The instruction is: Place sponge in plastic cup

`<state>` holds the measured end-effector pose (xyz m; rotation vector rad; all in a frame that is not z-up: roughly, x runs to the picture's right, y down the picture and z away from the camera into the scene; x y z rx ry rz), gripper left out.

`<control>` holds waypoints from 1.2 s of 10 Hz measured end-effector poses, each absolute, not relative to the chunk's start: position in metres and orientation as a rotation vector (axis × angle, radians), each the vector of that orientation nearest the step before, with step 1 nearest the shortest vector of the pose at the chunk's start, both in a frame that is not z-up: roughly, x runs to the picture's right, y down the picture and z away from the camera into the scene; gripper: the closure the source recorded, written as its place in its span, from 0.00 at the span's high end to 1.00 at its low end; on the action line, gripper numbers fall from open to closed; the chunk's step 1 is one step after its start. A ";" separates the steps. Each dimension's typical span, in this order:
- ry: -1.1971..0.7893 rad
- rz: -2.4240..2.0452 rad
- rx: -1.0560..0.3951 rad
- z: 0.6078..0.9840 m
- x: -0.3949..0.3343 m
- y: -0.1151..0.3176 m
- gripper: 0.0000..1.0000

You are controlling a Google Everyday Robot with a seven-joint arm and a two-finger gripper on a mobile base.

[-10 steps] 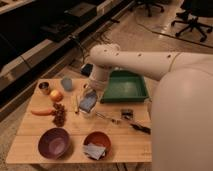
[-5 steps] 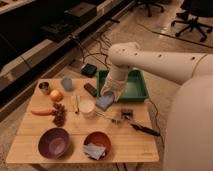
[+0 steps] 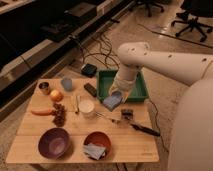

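The sponge (image 3: 112, 102) is a blue-grey pad hanging tilted above the table, just in front of the green tray's near left corner. My gripper (image 3: 116, 96) comes down from the white arm and is shut on the sponge's upper edge. The plastic cup (image 3: 66, 83), a pale blue-grey tumbler, stands upright at the table's back left, well to the left of the gripper. Between the two are a white cup (image 3: 86, 107) and a black block (image 3: 90, 89).
A green tray (image 3: 134, 93) sits at the back right. A metal cup (image 3: 44, 88), an orange (image 3: 56, 95), a carrot (image 3: 41, 112) and grapes (image 3: 60, 116) lie at the left. A purple bowl (image 3: 54, 142) and a brown bowl (image 3: 100, 139) holding a grey cloth stand in front. Utensils (image 3: 144, 130) lie at the right.
The arm has swung to the right with the sponge, from above the table's middle left to the green tray's front edge, away from the plastic cup.
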<state>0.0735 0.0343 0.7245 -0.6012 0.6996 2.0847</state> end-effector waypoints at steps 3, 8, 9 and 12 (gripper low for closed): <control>0.724 2.094 -0.573 0.725 0.073 0.032 0.00; 0.725 2.094 -0.572 0.724 0.074 0.032 0.00; 0.725 2.094 -0.572 0.725 0.074 0.032 0.00; 0.735 2.106 -0.555 0.731 0.077 0.029 0.00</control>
